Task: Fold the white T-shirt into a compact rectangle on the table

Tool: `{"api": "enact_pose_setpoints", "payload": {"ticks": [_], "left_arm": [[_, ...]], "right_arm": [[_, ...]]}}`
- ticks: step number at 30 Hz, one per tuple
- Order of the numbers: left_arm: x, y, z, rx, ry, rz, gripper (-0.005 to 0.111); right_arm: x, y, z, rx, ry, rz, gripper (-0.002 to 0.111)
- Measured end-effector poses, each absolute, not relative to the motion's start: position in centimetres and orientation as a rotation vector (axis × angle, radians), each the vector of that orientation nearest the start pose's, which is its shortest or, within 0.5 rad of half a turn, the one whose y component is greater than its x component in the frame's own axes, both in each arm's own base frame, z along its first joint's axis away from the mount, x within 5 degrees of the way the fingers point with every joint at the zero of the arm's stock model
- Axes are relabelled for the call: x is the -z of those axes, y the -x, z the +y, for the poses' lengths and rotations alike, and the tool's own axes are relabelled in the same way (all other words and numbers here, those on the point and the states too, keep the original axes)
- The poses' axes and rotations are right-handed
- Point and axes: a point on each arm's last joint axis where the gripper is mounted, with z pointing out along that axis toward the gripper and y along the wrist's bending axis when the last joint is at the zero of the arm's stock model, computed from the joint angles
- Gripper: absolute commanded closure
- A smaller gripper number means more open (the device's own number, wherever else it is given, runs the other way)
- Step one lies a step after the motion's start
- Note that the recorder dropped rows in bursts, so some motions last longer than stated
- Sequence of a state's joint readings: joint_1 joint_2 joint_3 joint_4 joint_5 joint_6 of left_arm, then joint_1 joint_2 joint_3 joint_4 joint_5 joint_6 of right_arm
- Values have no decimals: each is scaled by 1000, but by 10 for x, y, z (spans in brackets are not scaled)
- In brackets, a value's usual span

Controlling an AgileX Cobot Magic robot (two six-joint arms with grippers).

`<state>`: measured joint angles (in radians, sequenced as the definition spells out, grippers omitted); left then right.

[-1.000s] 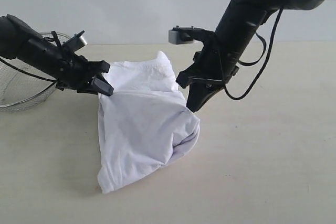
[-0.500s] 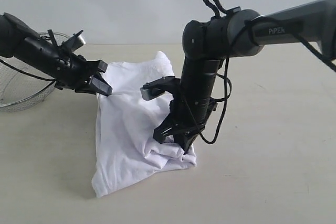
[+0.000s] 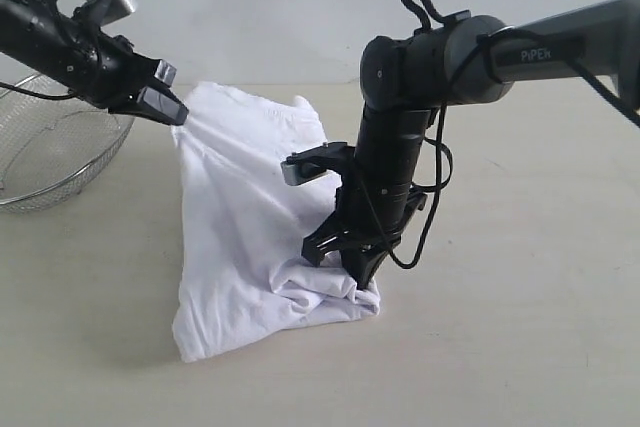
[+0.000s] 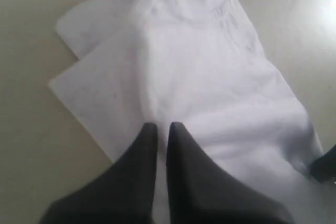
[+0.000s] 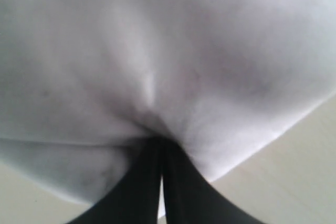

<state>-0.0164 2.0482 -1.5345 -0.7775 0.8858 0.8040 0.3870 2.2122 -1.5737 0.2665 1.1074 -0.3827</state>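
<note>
Left fingers (image 3: 158,104) lifted white T-shirt (image 3: 240,217) corner higher; basket (image 3: 60,162) beside.

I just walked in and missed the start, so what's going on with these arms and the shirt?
Two robot arms are folding a white T-shirt on the table. The left hand is shut on one upper edge and holds it raised, while the right hand pinches the cloth low down, close to the table, where it bunches. The T-shirt is crumpled, not yet a neat rectangle.
</note>
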Motion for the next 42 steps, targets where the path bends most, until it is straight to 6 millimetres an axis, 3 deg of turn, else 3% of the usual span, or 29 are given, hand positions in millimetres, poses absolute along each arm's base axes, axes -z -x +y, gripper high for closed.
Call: {"api": "enact_pose_setpoints", "payload": {"ticks": [4, 9, 12, 16, 21, 26, 30, 34, 42], "left_arm": [[-200, -434, -53, 672, -487, 2534, 99], [-191, -434, -52, 694, -488, 2564, 73], [-192, -425, -55, 823, -512, 2614, 63], [-191, -405, -74, 1036, -591, 2689, 78], [-169, -374, -113, 1200, -714, 2750, 102], [-166, -342, -141, 1288, -834, 2728, 102], [-165, -324, -152, 1140, -769, 2719, 102], [-142, -310, -154, 938, -633, 2760, 102], [-116, -301, -150, 826, -569, 2831, 102]], "right_arm": [[-125, -380, 177, -375, 1009, 3044, 108], [-125, -380, 177, -375, 1016, 3041, 108], [-125, -380, 177, -376, 1019, 3040, 108], [-125, -380, 177, -376, 1031, 3035, 108], [-125, -380, 177, -365, 1052, 3030, 108], [-125, -379, 176, -352, 1064, 3031, 108], [-125, -380, 176, -346, 1066, 3029, 108], [-125, -380, 175, -340, 1071, 3029, 108], [-125, -381, 173, -289, 1024, 3054, 108]]}}
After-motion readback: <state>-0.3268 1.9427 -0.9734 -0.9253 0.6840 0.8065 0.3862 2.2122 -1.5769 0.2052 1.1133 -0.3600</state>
